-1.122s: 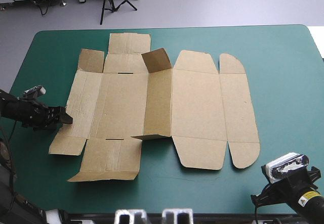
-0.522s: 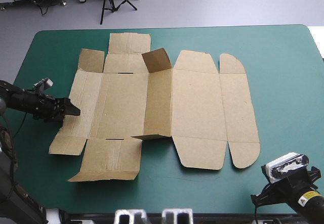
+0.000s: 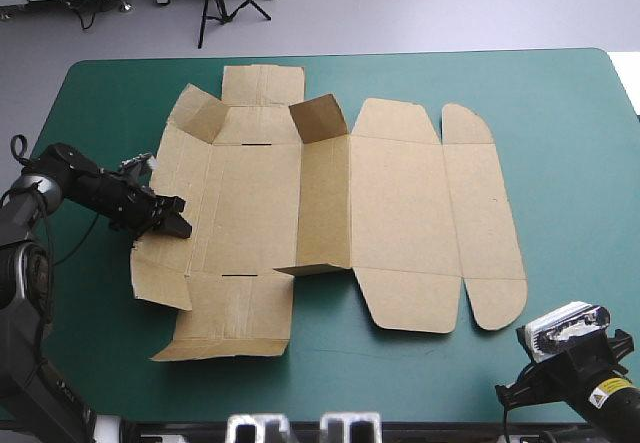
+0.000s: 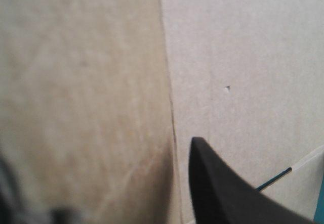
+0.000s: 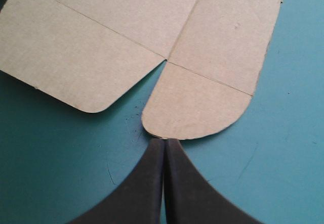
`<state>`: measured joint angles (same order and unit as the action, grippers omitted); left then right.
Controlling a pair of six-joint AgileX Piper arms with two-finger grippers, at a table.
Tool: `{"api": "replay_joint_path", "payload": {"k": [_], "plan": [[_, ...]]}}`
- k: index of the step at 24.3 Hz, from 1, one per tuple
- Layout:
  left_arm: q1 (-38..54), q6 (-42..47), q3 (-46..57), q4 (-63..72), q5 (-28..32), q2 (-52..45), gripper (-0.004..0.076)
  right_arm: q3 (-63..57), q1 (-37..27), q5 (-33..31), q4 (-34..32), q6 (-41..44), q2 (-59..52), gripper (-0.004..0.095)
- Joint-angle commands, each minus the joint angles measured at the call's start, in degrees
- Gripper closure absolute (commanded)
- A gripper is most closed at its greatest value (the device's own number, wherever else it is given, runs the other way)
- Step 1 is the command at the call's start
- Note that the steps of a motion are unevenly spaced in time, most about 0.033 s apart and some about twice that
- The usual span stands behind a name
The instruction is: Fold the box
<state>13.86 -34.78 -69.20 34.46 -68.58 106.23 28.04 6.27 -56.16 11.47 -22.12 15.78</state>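
The brown box lies as a cut sheet across the teal-green table, mostly flat. Its left wall panel tilts up, and one small flap stands upright near the far edge. My left gripper is at that left panel. In the left wrist view the box fills the picture, and the left gripper shows one black finger, the other hidden behind the sheet. My right gripper waits at the near right corner. It is shut in the right wrist view, just short of the rounded flap.
Bare teal-green cover runs along the table's right side and near edge. The sheet's near left flap lies close to the front edge. The rounded corner flap is the part of the sheet nearest my right arm.
My left gripper moved right onto the left wall panel. The whole sheet slid right, and the left panel and its far corner flap lifted. The right arm stayed still.
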Motion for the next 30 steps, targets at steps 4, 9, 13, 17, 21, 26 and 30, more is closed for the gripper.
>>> {"api": "replay_joint_path", "payload": {"k": [4, 9, 13, 17, 21, 26, 30], "plan": [[-2.61, -8.32, 0.73, 8.92, -6.11, -2.62, 0.0724, 1.73, 0.11, 3.6, 0.73, -0.07, 0.97, 0.0921], [-8.53, -23.28, -2.57, 10.32, -6.11, -12.0, 0.0731, 1.73, 0.11, 3.6, 0.73, -0.07, 0.97, 0.0921], [-15.09, -18.77, -12.01, 3.56, -6.01, -18.02, 0.073, 1.73, 0.11, 5.2, 0.73, -0.07, 0.97, 0.0921], [-19.83, -14.02, -22.91, -0.26, -5.69, -19.36, 0.073, 1.73, 0.11, 8.26, 1.07, 0.29, 0.97, 0.0921], [-23.9, -12.63, -31.14, -5.66, -5.69, -19.36, 0.073, 1.73, 0.11, 11.13, 4.16, 0.81, 1.06, 0.0921], [-30.85, -17.11, -36.51, -18.48, -5.39, -19.36, 0.073, 2.18, 0.11, 12.63, 6.76, 0.77, 1.19, 0.0921], [-37.58, -17.37, -36.56, -28.13, -1.69, -19.36, 0.073, 4.93, 0.11, 12.39, 7.06, 0.77, 2.22, 0.0921]]}}
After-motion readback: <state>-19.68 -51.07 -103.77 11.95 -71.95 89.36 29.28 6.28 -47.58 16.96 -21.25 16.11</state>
